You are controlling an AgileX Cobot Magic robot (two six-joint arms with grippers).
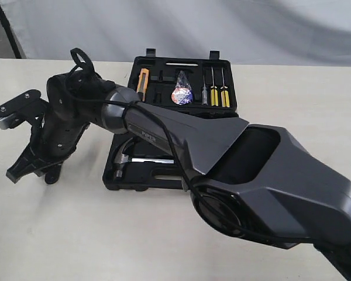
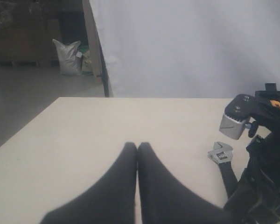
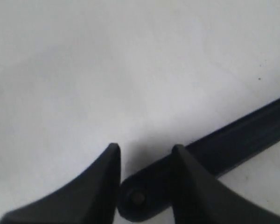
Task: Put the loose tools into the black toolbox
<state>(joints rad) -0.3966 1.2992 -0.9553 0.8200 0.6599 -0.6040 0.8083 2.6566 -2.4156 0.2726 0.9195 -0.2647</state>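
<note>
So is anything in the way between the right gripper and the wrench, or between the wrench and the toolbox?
Nothing visible does. The right gripper sits open right over the wrench handle's end, on the table. Towards the black toolbox, only that arm's own wrist shows in between.

Hammer (image 1: 134, 159) partly behind right arm (image 1: 181, 132)

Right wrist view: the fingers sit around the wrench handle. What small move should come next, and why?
Probably close the right gripper. It is open and straddles the holed end of the wrench handle, so closing should catch it. The hold is far from the head, so lift slowly afterwards.
</note>
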